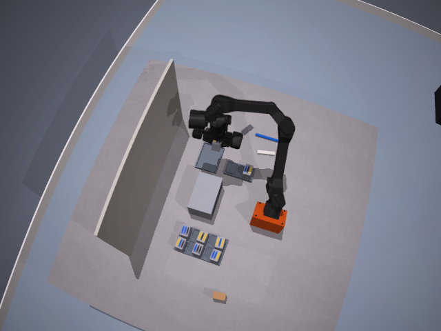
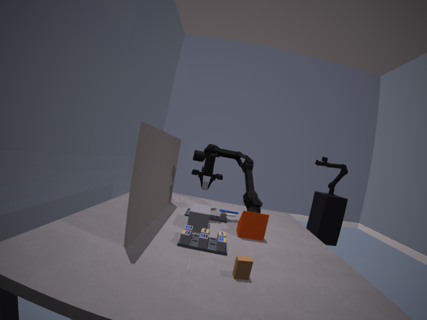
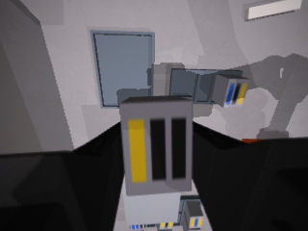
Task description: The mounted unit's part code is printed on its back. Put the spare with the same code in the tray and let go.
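Note:
My gripper is shut on a grey block with one yellow and two black stripes. It holds the block high above the table, by the shallow blue-grey tray. The tray is empty. A small dark holder beside the tray bears a grey block with blue, black and yellow stripes. A dark rack bears several striped grey blocks. I cannot tell which piece is the mounted unit; no back code is identifiable.
A large grey box stands between tray and rack. A tall panel stands on the left. A blue rod, a white bar and a small grey piece lie right of the tray. A tan block stands in front.

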Controlling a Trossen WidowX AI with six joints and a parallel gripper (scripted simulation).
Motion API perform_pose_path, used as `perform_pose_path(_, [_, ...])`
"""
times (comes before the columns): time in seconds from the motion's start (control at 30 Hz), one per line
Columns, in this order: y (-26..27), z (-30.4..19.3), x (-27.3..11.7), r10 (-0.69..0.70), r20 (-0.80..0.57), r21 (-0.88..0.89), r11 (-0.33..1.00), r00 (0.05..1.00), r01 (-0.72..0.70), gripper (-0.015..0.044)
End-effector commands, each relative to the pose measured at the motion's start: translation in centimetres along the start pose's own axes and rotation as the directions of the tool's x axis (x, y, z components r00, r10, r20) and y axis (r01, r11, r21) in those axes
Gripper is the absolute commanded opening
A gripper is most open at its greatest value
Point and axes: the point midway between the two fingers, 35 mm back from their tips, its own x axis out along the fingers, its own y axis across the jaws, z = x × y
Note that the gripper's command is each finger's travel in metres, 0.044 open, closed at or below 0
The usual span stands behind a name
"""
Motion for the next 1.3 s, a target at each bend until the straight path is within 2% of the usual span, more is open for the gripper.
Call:
perform_pose_path(0.0, [1.8, 0.6, 0.2, -0.005, 0.003, -0.009, 1.000, 1.000, 0.005, 0.0000])
perform_pose_path(0.2, [3.7, 1.1, 0.5, -0.007, 0.006, -0.014, 1.000, 1.000, 0.007, 0.0000])
perform_pose_path(1.27, [4.2, 1.0, 2.6, -0.006, 0.000, -0.011, 1.000, 1.000, 0.006, 0.0000])
